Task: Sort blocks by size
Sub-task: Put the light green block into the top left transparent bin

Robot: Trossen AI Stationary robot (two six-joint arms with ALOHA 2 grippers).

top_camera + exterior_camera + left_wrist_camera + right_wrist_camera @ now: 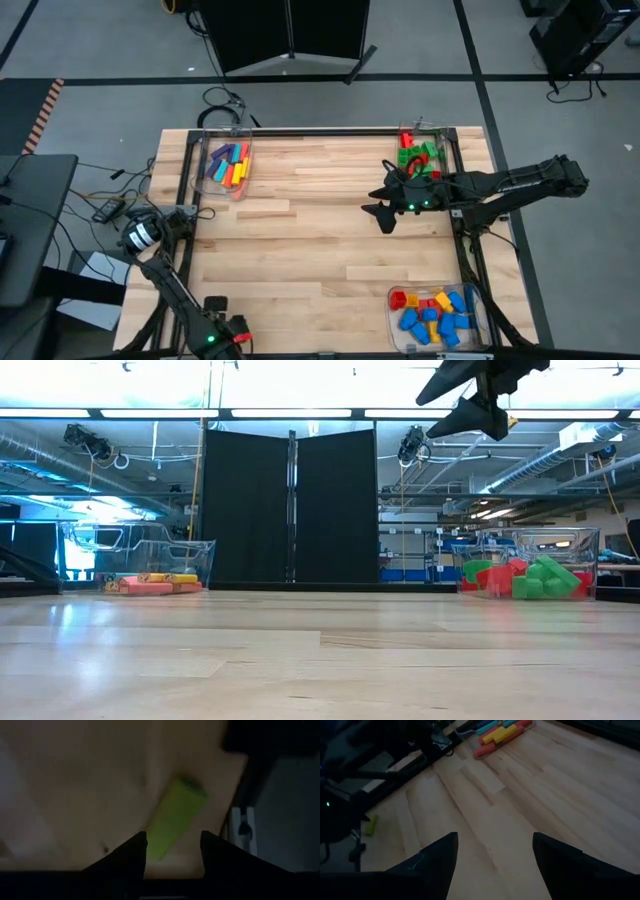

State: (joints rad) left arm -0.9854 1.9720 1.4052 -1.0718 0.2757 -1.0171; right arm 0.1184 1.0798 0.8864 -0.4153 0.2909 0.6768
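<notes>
The left claw (172, 845) sits at the counter's (330, 240) near left corner, released, its dark fingers (131, 851) parted above a long lime-green plastic bar (176, 816) lying flat on the wood. To lift it well, I would centre the fingers across the bar's narrow width, come straight down and close firmly. It seems to belong with the long bars in the clear bin (226, 165) at the far left (reds, yellows, blues). The right claw (385, 212), empty and spread, hangs high beside the bin of green and red bricks (421, 155); blue, yellow and red stubs (437, 312) fill the near right bin. A metal post close by crowds the approach.
</notes>
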